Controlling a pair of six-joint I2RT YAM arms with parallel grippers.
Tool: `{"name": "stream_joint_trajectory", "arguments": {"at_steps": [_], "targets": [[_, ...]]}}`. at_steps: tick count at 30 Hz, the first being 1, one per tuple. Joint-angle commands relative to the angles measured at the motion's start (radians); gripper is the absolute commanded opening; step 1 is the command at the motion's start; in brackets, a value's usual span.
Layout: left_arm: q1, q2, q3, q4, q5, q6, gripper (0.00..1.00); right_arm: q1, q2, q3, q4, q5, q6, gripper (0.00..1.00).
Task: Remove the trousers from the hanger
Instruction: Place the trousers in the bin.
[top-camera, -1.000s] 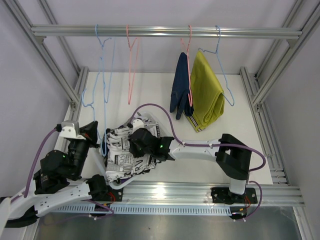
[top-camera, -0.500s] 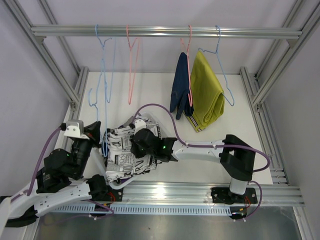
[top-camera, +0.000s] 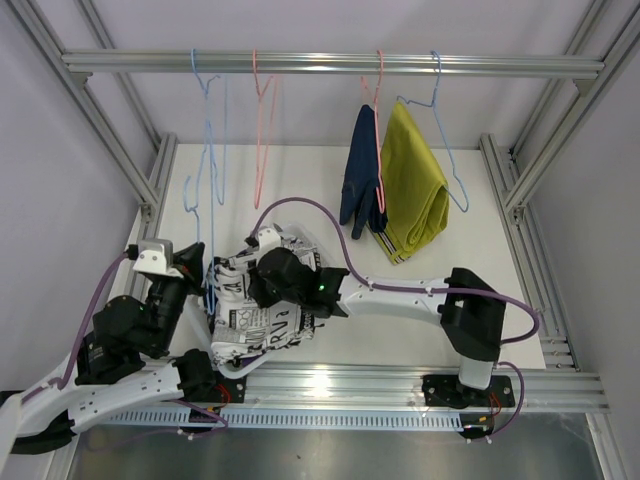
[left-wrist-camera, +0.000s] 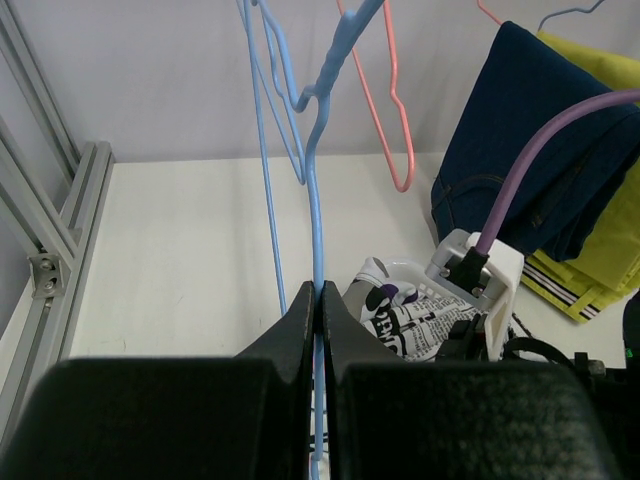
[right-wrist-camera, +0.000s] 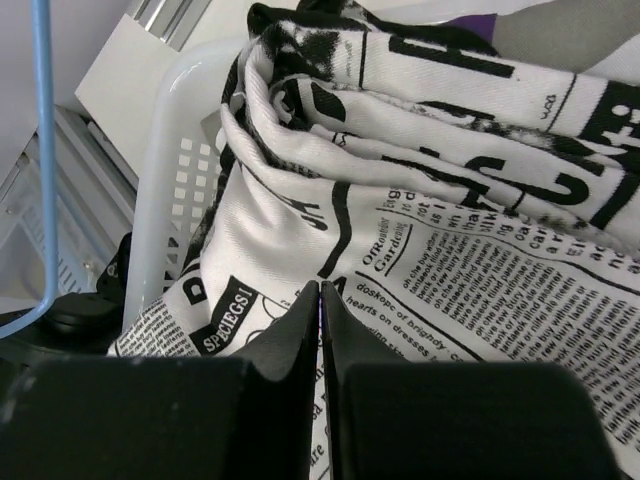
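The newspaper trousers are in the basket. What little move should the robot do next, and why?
Probably open the left tool and let go of the blue hanger: it is pinched shut on bare wire, and the printed trousers already lie in the white basket under the shut right tool.

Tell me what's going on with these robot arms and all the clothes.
The left gripper is shut on the wire of an empty blue hanger. The right gripper is closed against the newsprint trousers lying in a white basket; whether it pinches cloth is unclear. Navy trousers and yellow trousers hang from the rail.
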Motion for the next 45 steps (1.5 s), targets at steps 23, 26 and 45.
{"name": "stream_joint_trajectory", "arguments": {"at_steps": [23,26,45], "targets": [[0.004,0.068,0.111,-0.052,0.064,-0.018,0.01,0.017,-0.158,-0.102,-0.034,0.028,-0.025,0.06],[0.006,0.094,0.160,-0.075,0.071,-0.046,0.00,0.017,-0.243,-0.154,-0.063,0.059,-0.040,0.07],[0.004,0.267,0.520,-0.406,0.013,-0.281,0.00,-0.007,-0.824,-0.444,-0.249,0.210,-0.080,0.13]]}}
